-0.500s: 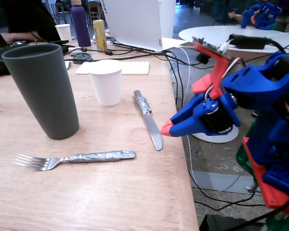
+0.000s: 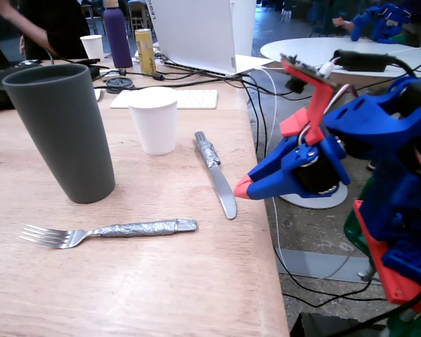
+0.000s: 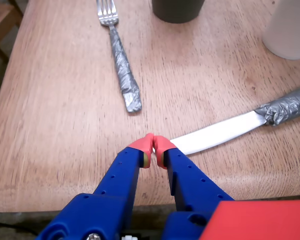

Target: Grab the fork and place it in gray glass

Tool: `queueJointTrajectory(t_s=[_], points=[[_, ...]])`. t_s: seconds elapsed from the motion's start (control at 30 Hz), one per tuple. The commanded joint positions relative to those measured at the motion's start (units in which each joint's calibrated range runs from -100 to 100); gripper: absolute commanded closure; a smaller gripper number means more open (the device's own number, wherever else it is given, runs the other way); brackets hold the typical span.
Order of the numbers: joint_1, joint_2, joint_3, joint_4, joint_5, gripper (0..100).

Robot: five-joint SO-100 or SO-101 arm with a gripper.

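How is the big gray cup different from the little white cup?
The gray glass is dark and tall; the white paper cup is pale and shorter. In the fixed view, the gray glass stands nearer the fork, while the white cup sits further back, by the knife. Both stand upright, widening toward the rim.

Tape-handled fork lies flat — just before the upright gray glass
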Motion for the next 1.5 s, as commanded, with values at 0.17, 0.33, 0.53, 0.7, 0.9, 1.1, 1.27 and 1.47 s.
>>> queueJointTrajectory(t_s=[0.17, 0.33, 0.53, 0.7, 0.9, 1.1, 1.27, 1.47], points=[[-0.26, -0.55, 0.34, -0.82, 0.24, 100], [-0.26, -0.55, 0.34, -0.82, 0.24, 100], [-0.26, -0.55, 0.34, -0.82, 0.24, 100], [-0.26, -0.55, 0.34, -0.82, 0.24, 100], [-0.26, -0.55, 0.34, -0.82, 0.24, 100], [-1.78, -0.55, 0.43, -0.82, 0.24, 100], [-1.11, -0.55, 0.34, -0.82, 0.24, 100], [-0.09, 8.55, -10.52, 0.17, 0.1, 100]])
